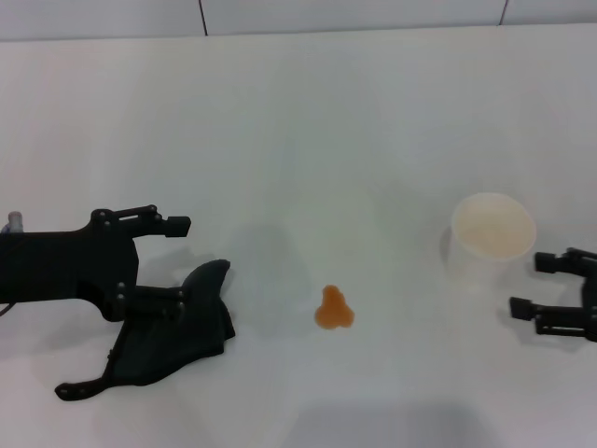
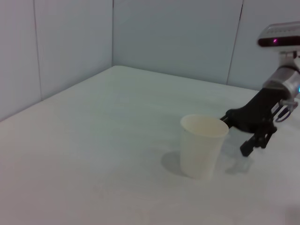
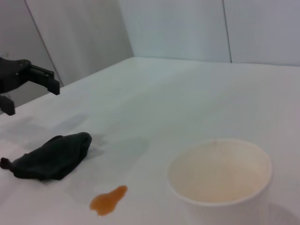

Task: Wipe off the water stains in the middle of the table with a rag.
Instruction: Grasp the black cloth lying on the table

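The water stain (image 1: 334, 309) is a small orange lobed blot on the white table (image 1: 308, 121); it also shows in the right wrist view (image 3: 108, 200). The dark grey rag (image 1: 173, 341) lies crumpled to its left and shows in the right wrist view too (image 3: 51, 157). My left gripper (image 1: 182, 261) is open and empty, hovering over the rag's far edge; the right wrist view shows it (image 3: 33, 97) raised above the table, apart from the rag. My right gripper (image 1: 546, 285) is open and empty at the right edge, next to the cup.
A whitish plastic cup (image 1: 492, 238) stands upright right of the stain, close to my right gripper; the left wrist view shows the cup (image 2: 201, 147) with the right gripper (image 2: 239, 135) behind it. Walls rise beyond the table's far edge.
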Robot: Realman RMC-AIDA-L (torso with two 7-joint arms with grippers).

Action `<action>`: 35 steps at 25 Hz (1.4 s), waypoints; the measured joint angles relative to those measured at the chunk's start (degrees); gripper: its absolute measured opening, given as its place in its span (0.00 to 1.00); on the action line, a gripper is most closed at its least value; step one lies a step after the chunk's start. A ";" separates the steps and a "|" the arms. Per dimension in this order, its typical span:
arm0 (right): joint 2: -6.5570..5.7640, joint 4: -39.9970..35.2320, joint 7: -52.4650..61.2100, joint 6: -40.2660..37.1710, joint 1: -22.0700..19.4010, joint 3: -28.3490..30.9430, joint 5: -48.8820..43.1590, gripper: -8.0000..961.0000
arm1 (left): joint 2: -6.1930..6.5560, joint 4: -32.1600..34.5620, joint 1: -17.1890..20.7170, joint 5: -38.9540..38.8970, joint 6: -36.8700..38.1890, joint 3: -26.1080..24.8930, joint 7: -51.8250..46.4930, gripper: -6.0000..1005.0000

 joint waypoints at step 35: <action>0.64 -29.95 12.11 -10.12 3.89 -7.31 -2.37 0.89 | 0.27 0.16 -0.52 -0.01 0.14 0.03 -0.39 0.88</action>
